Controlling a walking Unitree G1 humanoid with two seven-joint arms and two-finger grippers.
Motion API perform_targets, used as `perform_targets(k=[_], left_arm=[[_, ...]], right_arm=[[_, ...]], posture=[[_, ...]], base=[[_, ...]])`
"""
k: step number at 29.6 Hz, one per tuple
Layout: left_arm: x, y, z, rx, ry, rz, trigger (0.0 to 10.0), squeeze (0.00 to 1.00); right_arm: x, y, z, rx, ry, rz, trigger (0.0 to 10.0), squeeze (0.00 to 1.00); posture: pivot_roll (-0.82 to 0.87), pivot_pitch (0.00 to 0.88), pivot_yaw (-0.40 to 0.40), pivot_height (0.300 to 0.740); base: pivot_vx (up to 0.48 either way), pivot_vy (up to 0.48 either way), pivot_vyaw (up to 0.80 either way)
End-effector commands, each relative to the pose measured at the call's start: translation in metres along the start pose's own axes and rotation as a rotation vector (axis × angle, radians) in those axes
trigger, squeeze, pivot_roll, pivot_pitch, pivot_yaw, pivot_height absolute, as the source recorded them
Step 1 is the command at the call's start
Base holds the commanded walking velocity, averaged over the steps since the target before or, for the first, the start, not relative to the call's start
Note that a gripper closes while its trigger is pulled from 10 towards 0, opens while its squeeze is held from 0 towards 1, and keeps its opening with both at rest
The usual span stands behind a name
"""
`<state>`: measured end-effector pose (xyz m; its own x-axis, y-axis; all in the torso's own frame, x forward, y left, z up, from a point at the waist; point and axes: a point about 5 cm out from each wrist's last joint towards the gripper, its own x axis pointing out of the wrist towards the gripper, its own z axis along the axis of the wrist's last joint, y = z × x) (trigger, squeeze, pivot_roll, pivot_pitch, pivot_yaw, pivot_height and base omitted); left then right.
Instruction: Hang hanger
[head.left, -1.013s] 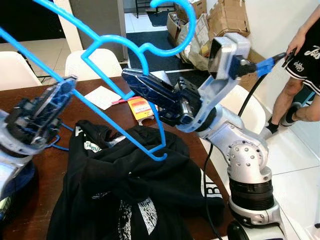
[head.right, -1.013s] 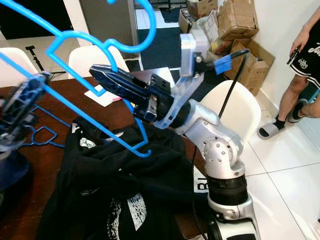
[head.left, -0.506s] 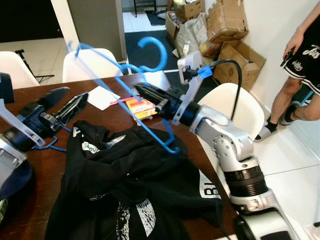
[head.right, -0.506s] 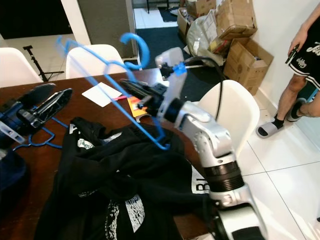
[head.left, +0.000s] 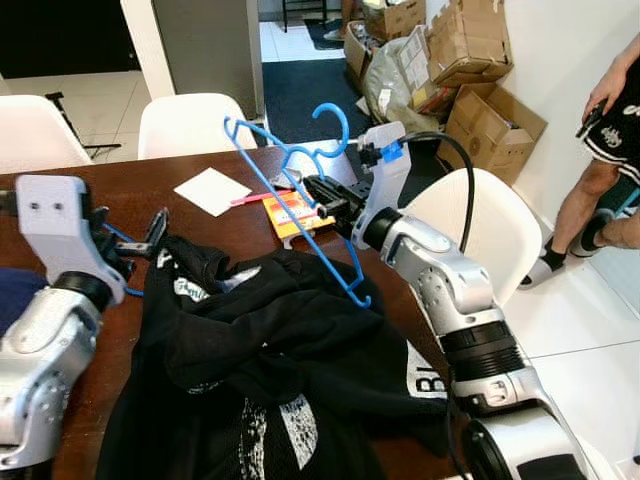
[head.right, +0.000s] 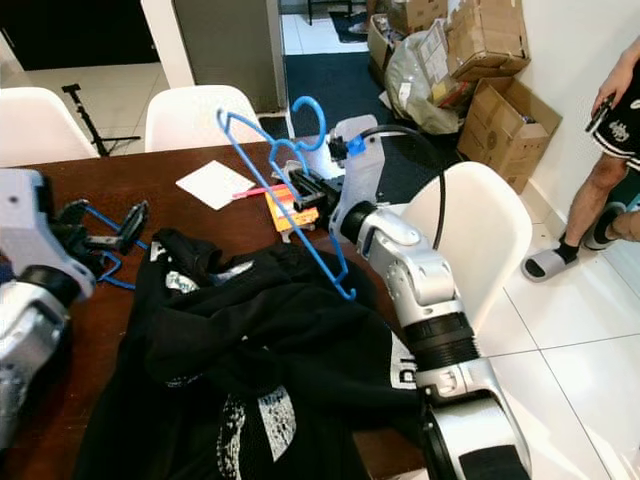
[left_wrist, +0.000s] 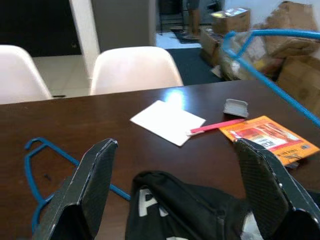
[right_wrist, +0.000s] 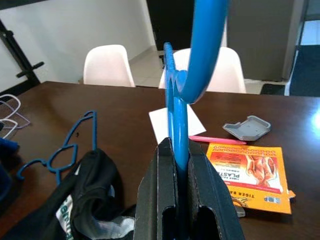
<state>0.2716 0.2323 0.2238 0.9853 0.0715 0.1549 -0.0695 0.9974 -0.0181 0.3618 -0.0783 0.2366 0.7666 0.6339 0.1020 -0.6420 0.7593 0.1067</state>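
Blue hanger (head.left: 300, 200) clamped in right gripper (head.left: 322, 189)

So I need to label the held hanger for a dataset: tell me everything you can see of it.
The blue hanger looks like moulded plastic: a curved hook on top, notched shoulders, a thin lower bar. It is in the air above the brown table, tilted, its low corner just over the black garment. The right pincer is shut on it below the hook. The left pincer is open, clear of it.
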Motion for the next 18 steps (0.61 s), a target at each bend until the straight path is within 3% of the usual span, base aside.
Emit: perform_targets(k=[1,4,10,18], left_arm=[[0.002,-0.01,-0.009,0.02,0.033,-0.002,10.0,0.0],[0.004,-0.024,-0.016,0.035,0.051,-0.021,10.0,0.0],[0.009,-0.035,-0.022,0.022,0.059,-0.016,10.0,0.0],[0.017,-0.031,-0.022,0.036,0.049,0.022,10.0,0.0]], right_arm=[[0.001,0.0,0.0,0.005,-0.015,-0.008,10.0,0.0],[0.002,0.0,-0.003,0.008,-0.009,-0.016,10.0,0.0],[0.004,0.001,-0.007,0.03,-0.012,-0.032,10.0,0.0],[0.002,0.001,-0.014,0.043,-0.007,-0.052,10.0,0.0]], posture=[[0.11,0.068,0.007,0.74],[0.12,0.071,0.004,0.74],[0.11,0.057,0.006,0.74],[0.1,0.041,0.009,0.74]], base=[[0.0,0.0,0.0],[0.0,0.0,0.0],[-0.048,0.0,0.0],[-0.334,0.0,0.0]])
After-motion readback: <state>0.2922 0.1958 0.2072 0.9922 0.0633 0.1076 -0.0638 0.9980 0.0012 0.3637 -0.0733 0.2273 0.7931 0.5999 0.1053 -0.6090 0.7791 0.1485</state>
